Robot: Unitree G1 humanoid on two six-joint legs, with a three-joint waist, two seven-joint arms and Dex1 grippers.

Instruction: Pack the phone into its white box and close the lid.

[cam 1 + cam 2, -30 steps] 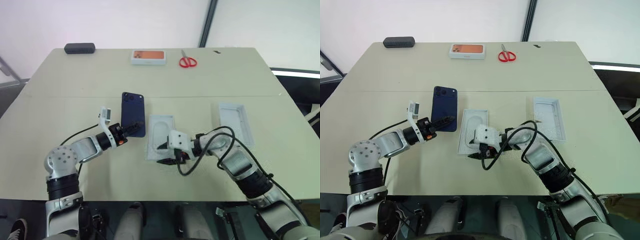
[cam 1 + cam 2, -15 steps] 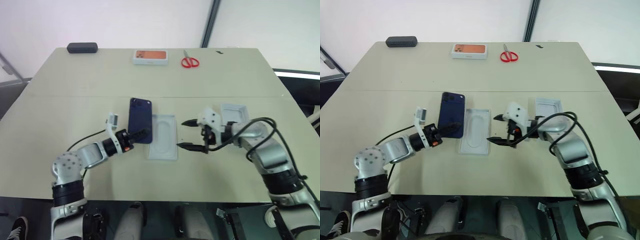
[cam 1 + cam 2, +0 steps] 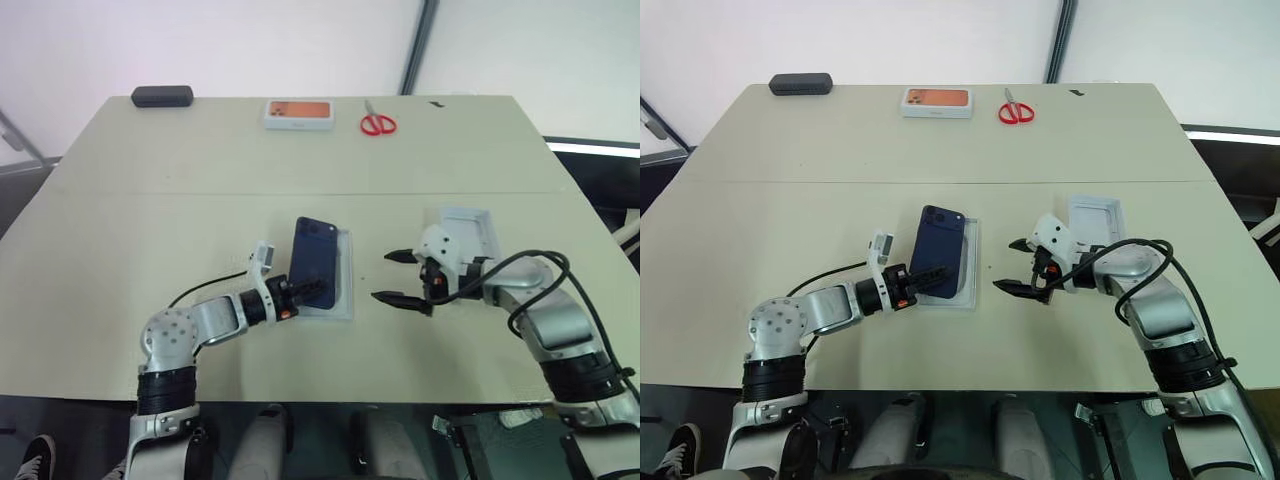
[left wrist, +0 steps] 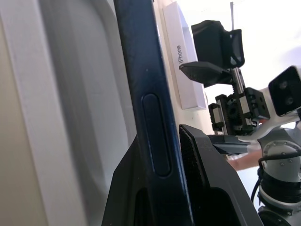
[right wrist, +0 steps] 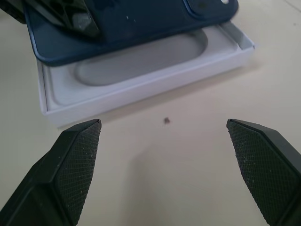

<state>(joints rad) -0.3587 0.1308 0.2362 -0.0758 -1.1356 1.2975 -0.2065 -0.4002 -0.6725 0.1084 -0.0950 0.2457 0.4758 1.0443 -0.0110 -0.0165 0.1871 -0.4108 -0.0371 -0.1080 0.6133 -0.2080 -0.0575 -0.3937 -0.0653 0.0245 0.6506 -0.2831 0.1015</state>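
Left end effector (image 3: 300,294) clamped on near end of phone (image 3: 314,262); phone held tilted above white box (image 3: 340,300), camera cluster at far end. White box lies flat on bench (image 3: 150,220), centre. Right end effector (image 3: 398,277) wide, holding nothing, just right of white box, fingers apart from it. Lid (image 3: 470,231) on bench behind my right wrist.

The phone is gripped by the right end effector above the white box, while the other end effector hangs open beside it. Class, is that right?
Not quite: the left end effector grips the phone above the white box, as the right eye view shows. The right end effector is the open one beside it.
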